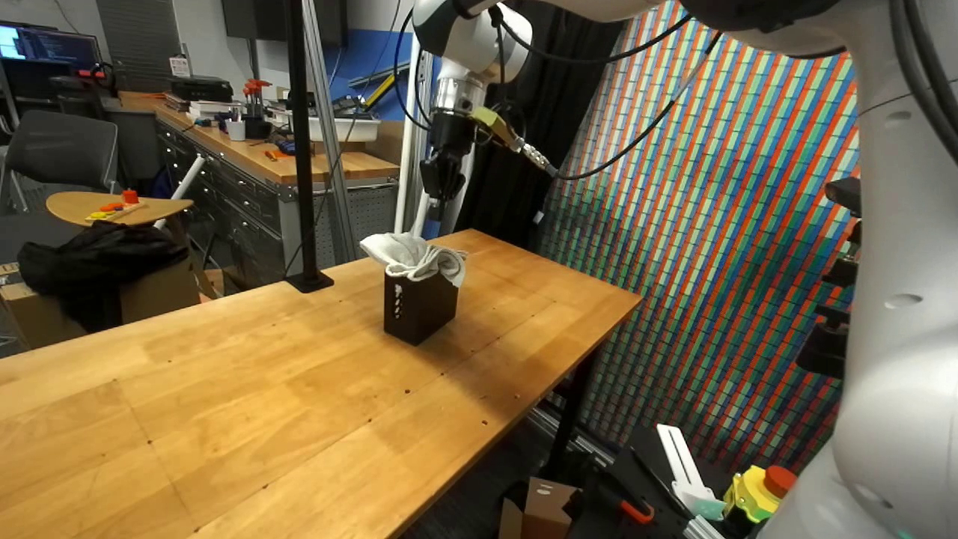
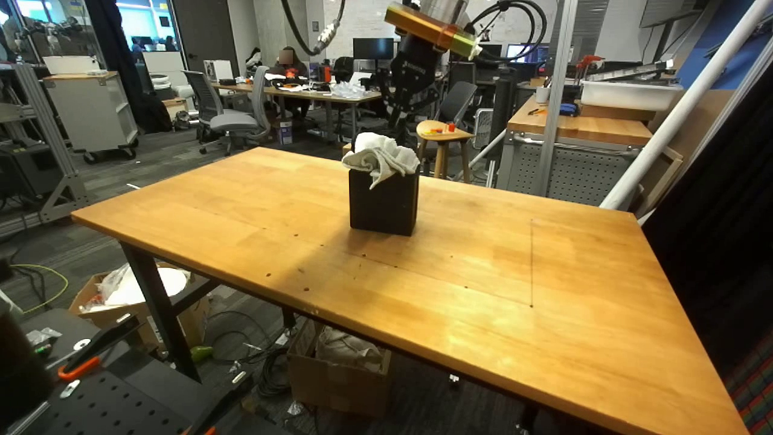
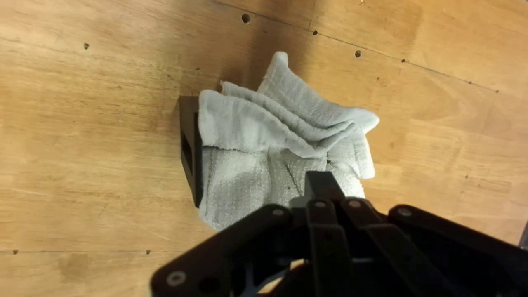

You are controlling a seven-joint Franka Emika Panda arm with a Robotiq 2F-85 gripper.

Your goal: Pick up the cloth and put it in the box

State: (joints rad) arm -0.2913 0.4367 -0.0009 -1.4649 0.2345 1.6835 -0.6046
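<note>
A black box (image 1: 419, 311) stands upright on the wooden table, also seen in an exterior view (image 2: 383, 202). A pale grey-white cloth (image 1: 412, 254) lies bunched over its open top and hangs over the rim, as an exterior view (image 2: 380, 158) also shows. In the wrist view, the cloth (image 3: 247, 177) covers most of the box, and only a dark side edge of the box (image 3: 189, 152) shows. How deep the cloth reaches inside is hidden. My gripper (image 1: 437, 208) is above the cloth, apart from it. In the wrist view, its fingertips (image 3: 324, 183) are together with nothing between them.
The wooden table (image 2: 483, 241) carries the box. A black post (image 1: 308, 281) stands at the table's edge. A workbench (image 1: 299, 161) with tools and a white pole (image 2: 682, 103) are beyond the table. A patterned curtain (image 1: 711, 224) hangs on one side.
</note>
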